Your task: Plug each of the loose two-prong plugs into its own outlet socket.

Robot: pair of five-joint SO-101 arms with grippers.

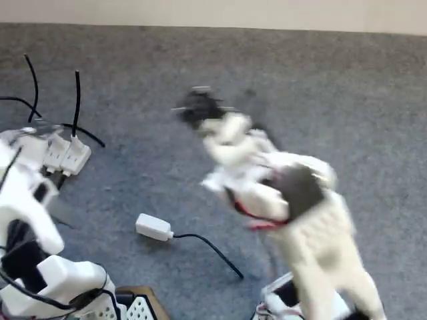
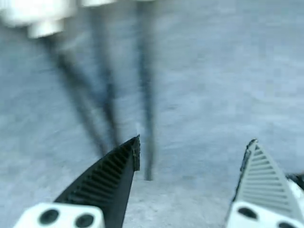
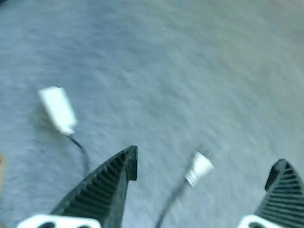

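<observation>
Nothing readable is showing up in any view.

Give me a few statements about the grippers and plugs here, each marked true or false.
1. The right gripper is open. True.
2. The left gripper clamps a plug. False: it is open and empty above the grey surface.
3. A white plug with a black cable lies loose on the grey surface. True.
4. That plug's cable is red. False: it is black.
</observation>
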